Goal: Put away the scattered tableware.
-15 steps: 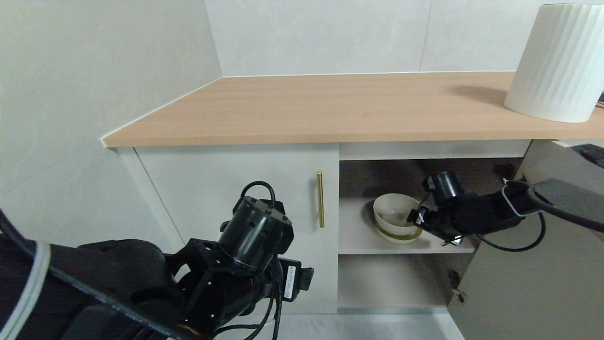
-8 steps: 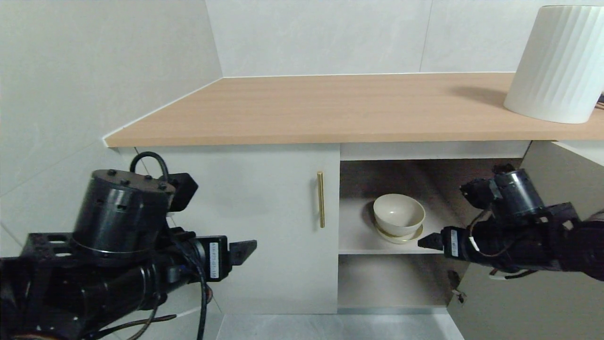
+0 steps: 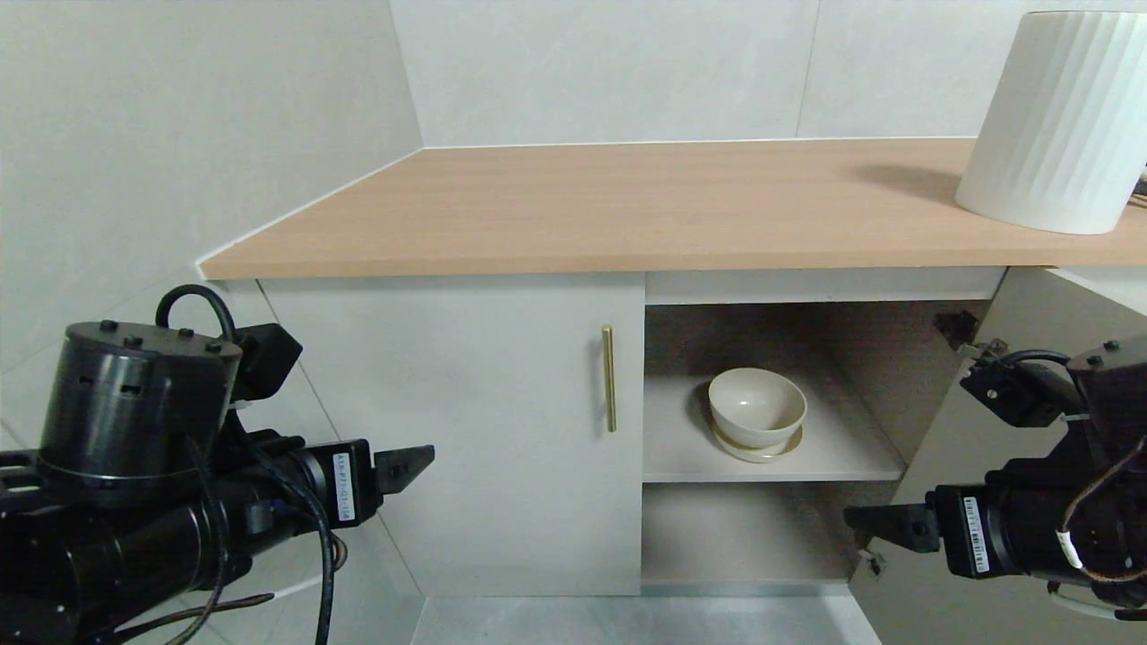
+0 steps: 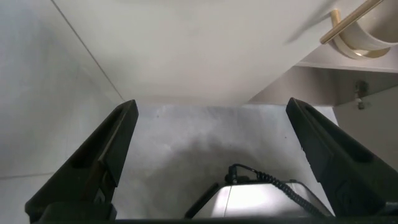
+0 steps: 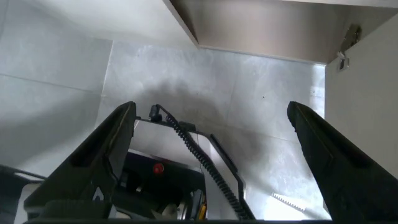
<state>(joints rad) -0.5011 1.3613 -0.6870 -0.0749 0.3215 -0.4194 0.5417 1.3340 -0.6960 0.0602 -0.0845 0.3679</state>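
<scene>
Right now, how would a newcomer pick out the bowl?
Under the wooden countertop, the cabinet stands open on its right side. On its upper shelf sits a cream bowl, upright on a yellowish saucer; it is the deeper, rounder piece of the two.

Cabinet under the tabletop (image 3: 627,206): left door (image 3: 466,403) closed, gold handle (image 3: 608,378) upright at its right edge. Right door (image 3: 1039,309) swung open. On the upper shelf (image 3: 842,457), a cream bowl (image 3: 757,408) sits upright on a plate (image 3: 762,451). A white ribbed cylinder (image 3: 1053,121) stands far right on the tabletop. Left claw (image 3: 408,466) is near left, before the closed door, empty. Right claw (image 3: 869,521) is near right, level with the lower compartment, empty.
</scene>
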